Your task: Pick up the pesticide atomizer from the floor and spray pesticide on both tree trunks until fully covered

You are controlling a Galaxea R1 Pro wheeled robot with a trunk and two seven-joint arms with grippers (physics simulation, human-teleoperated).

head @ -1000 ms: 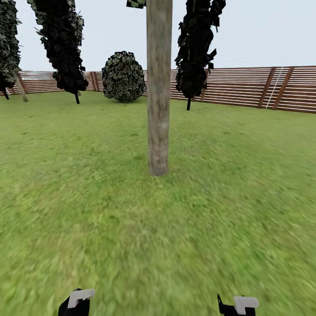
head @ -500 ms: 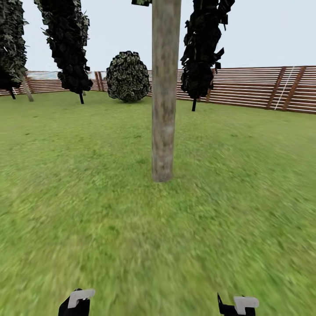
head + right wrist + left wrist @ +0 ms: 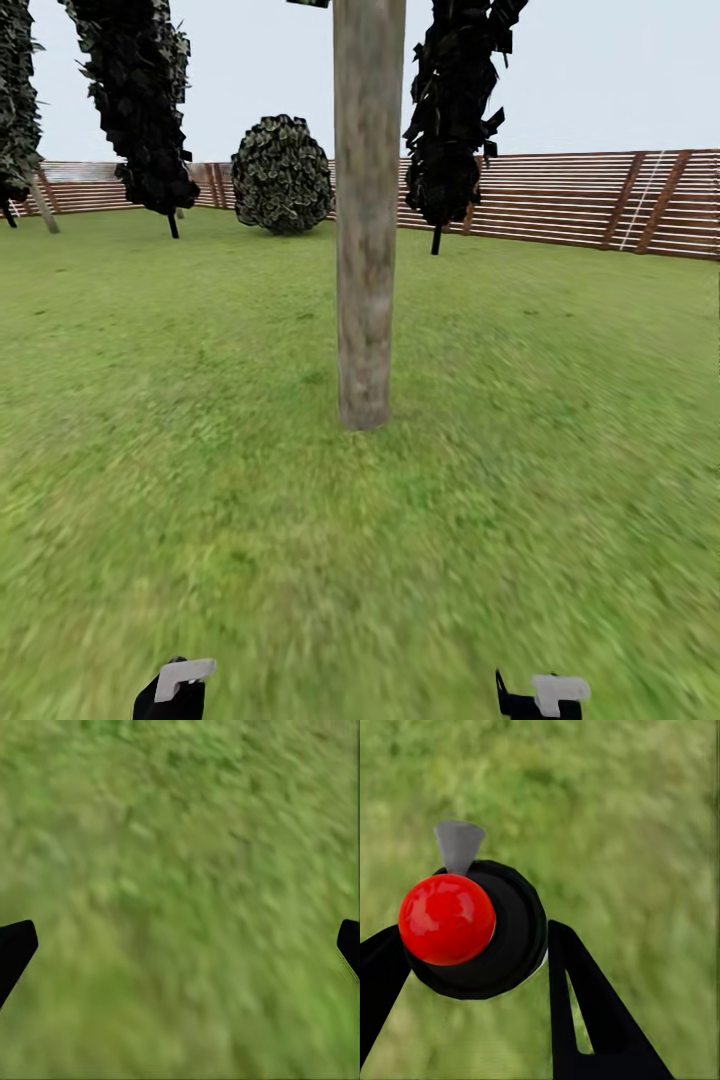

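**Atomizer in hand, facing a trunk, no spray seen**

My left gripper [image 3: 472, 945] is clamped around the small black pesticide atomizer with the glossy red ball top [image 3: 447, 919]. In the left wrist view, one black finger sits on each side of the bottle body, touching it, and a grey cone-shaped nozzle sticks out beyond the red top. Blurred green lawn lies beneath it. So the pick-up step reads as done.

My right gripper [image 3: 180, 945] is spread wide and holds nothing; its two dark fingertips sit at opposite edges of the right wrist view with grass between them.

From the head view, both arms hang low, left [image 3: 172, 688] and right [image 3: 545, 694]. Straight ahead stands the thick, mottled grey-tan tree trunk [image 3: 367, 215], upright in the green grass lawn [image 3: 200, 400], near but not within arm's reach by my estimate. Behind it are dark narrow cypresses [image 3: 135, 105], a round dark bush [image 3: 282, 175] and the brown horizontal-slat wooden fence [image 3: 560, 195].

Status: no white specks of pesticide show on or around the trunk. I judge spraying of this trunk not begun; the second tree is also left. Remaining: close in, raise the nozzle toward the bark, spray until covered, then repeat.
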